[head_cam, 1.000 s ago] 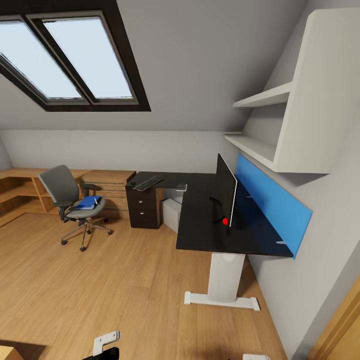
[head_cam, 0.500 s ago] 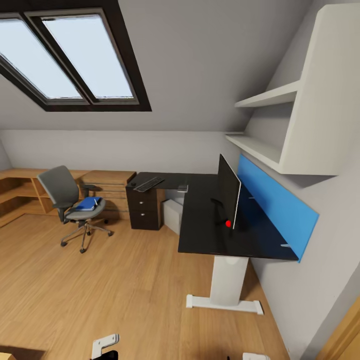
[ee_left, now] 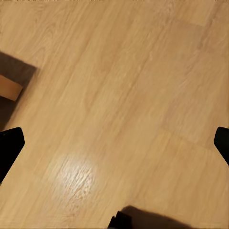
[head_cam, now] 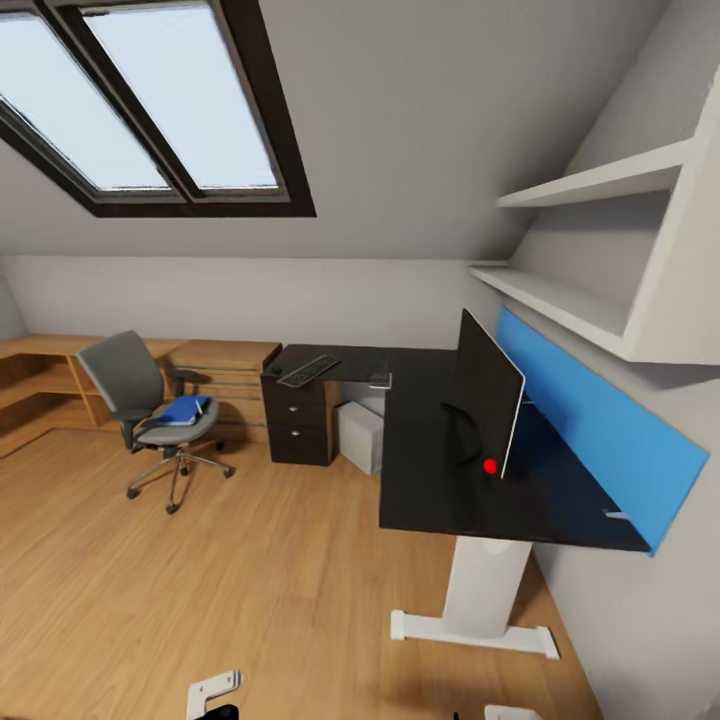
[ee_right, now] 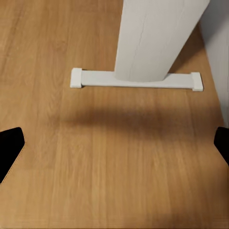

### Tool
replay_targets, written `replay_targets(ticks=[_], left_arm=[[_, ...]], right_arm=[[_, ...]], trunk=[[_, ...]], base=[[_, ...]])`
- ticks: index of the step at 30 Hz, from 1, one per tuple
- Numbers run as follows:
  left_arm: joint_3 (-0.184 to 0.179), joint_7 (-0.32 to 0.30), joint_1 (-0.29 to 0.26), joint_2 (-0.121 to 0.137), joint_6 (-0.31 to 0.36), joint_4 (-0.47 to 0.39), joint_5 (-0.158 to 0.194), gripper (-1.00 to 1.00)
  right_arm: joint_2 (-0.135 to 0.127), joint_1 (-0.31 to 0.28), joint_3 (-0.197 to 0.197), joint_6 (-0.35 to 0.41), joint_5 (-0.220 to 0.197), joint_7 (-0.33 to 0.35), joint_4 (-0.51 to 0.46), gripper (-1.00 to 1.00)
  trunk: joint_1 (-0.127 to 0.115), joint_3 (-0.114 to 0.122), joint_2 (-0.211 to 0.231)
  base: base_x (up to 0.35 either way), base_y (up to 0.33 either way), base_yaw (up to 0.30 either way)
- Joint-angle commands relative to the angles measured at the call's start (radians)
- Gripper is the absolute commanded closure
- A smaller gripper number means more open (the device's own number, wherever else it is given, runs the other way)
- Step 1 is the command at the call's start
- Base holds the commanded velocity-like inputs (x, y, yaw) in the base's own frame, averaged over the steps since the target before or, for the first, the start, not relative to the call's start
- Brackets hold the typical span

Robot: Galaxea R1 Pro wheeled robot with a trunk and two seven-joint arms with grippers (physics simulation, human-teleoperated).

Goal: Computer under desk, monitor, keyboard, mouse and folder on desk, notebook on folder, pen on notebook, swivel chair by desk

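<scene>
Skylight (head_cam: 150, 100): two dark-framed panes set in the sloped ceiling, upper left of the head view.
Wooden shelving (head_cam: 35, 385): low units along the far wall, at the left edge.
Swivel chair (head_cam: 140, 395): grey, on the wooden floor (head_cam: 200, 580), well apart from the table, facing the room.
Folder (head_cam: 183, 410): bright blue, lying flat on the chair's seat.
Drawer chest (head_cam: 232, 375): wooden, behind the chair, just beside the dark cabinet (head_cam: 296, 425).
Table (head_cam: 430, 480): L-shaped, glossy black top, one white leg (head_cam: 487, 590) with a flat foot at the near end, blue back panel (head_cam: 600, 430) against the wall.
Keyboard (head_cam: 308, 370): dark, lying on the far wing of the table, above the dark cabinet.
Notebook (head_cam: 380, 380): small grey rectangle on the table near the inner corner; too small to tell more.
Computer (head_cam: 360, 435): light grey box on the floor under the table, just beside the dark cabinet.
Monitor (head_cam: 487, 395): black, upright on the table near the blue panel, seen almost edge-on.
Wall shelves (head_cam: 600, 250): white, above the table at the right.
Left pincer (ee_left: 114, 145): released, dark fingertips (ee_left: 9, 148) wide apart over bare floor.
Right pincer (ee_right: 114, 145): released, fingertips (ee_right: 9, 148) wide apart over the floor, near the table's white foot (ee_right: 136, 78).
</scene>
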Motion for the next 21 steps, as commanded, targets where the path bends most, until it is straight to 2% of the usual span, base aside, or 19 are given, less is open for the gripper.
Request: replay_targets(ticks=[1, 2, 3, 4, 7, 21], left_arm=[[-0.009, 0.004, 0.0, -0.001, -0.004, 0.001, 0.01, -1.0], [-0.008, 0.004, 0.0, -0.001, -0.004, 0.001, 0.01, -1.0], [-0.009, 0.004, 0.0, -0.002, -0.004, 0.002, 0.01, -1.0], [-0.009, 0.004, 0.0, -0.002, -0.004, 0.002, 0.01, -1.0], [-0.008, 0.004, 0.0, -0.001, -0.004, 0.002, 0.01, -1.0], [-0.008, 0.004, 0.0, -0.001, -0.004, 0.003, 0.01, -1.0]], right_arm=[[0.0, -0.001, 0.009, -0.004, -0.006, -0.002, 0.002, -1.0], [0.0, -0.001, 0.01, -0.004, -0.005, -0.001, 0.002, -1.0], [-0.004, -0.001, 0.01, -0.004, 0.027, 0.006, 0.002, -1.0], [-0.004, -0.001, 0.01, -0.004, 0.038, 0.007, 0.003, -1.0], [-0.001, -0.001, 0.01, -0.004, 0.058, 0.007, 0.006, -1.0], [-0.002, -0.001, 0.009, -0.005, 0.062, 0.007, 0.007, -1.0]], trunk=[[0.001, -0.002, -0.001], [0.001, -0.003, -0.001], [0.001, -0.005, -0.001], [0.001, -0.006, -0.001], [0.001, -0.008, -0.001], [0.001, -0.004, -0.001]], base=[[0.286, 0.165, -0.019], [0.286, 0.174, -0.044], [0.286, 0.206, -0.076], [0.286, 0.212, -0.054], [0.282, 0.223, 0.037], [0.274, 0.234, 0.244]])
